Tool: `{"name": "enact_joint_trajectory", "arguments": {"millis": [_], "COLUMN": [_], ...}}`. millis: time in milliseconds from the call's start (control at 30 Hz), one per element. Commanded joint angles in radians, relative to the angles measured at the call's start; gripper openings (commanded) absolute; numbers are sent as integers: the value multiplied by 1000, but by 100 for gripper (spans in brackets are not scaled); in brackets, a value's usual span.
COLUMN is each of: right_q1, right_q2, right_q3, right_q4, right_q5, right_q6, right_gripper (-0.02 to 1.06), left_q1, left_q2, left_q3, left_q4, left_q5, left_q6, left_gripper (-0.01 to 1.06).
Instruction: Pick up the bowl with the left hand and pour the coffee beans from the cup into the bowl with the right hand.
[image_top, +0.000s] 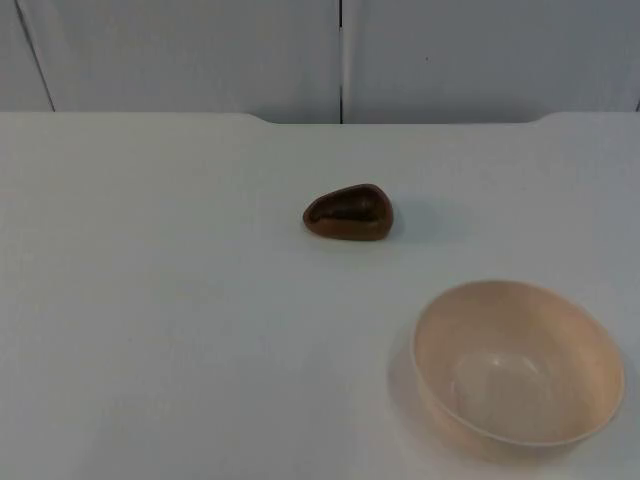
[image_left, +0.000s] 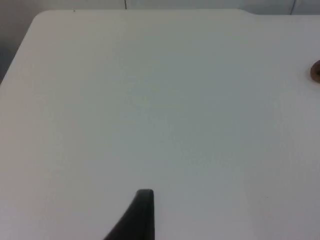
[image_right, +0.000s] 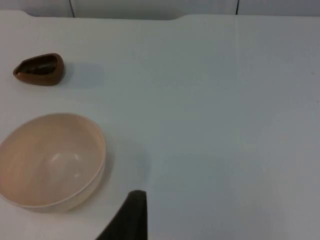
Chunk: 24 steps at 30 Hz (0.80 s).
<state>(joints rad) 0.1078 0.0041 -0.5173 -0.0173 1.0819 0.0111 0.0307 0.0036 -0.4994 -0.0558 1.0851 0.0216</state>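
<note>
The left end effector (image_left: 142, 215) shows as a single black fingertip above bare white table (image_left: 150, 100); whether it is released or clenched cannot be told. It holds nothing and touches nothing. Well away from it, a sliver of the brown cup (image_left: 316, 71) sits at the picture's border.

The right end effector (image_right: 132, 217) also shows as one black fingertip over the table, and its state cannot be told either. Just beside that fingertip stands the bowl (image_right: 50, 160), and farther off, beyond the bowl, the cup (image_right: 39, 69).

From the top view, the cup (image_top: 348, 212) is small, dark brown and glossy, with a rounded teardrop outline, one end wider than the other. Its inside looks dark, possibly filled with coffee beans, though single beans cannot be made out. It rests on the table near the middle, apart from everything else.

The bowl (image_top: 518, 362) is much larger, round, pale peach or cream, with a thin rim and a smooth, shiny interior. It stands upright on the table nearer the camera and to the cup's right, with a clear gap between the two.

The white table (image_top: 150, 300) ends at a grey wall (image_top: 180, 50) made of panels with a dark vertical seam.
</note>
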Motion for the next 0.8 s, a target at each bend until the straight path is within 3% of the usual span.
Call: {"name": "enact_joint_trajectory", "arguments": {"millis": [0,233,500,767], "right_q1": [-7,-7,-7,-7], "right_q2": [-4,-4,-4,-4], "right_q3": [2,2,2,2], "right_q4": [-6,-6,-6,-6], "right_q5": [-4,-4,-4,-4], "right_q6": [-4,-4,-4,-4], "right_gripper": [105,105,105,105], "left_q1": [2,2,2,2], "left_q2": [-4,74,237,346], "left_q3": [3,-39,-144,-165], "left_q4": [-36,-86,-151,-239], "left_q5": [-19,-38,-128,-177], "left_q6": [-3,-3,0,-2], "left_gripper": [105,105,105,105]}}
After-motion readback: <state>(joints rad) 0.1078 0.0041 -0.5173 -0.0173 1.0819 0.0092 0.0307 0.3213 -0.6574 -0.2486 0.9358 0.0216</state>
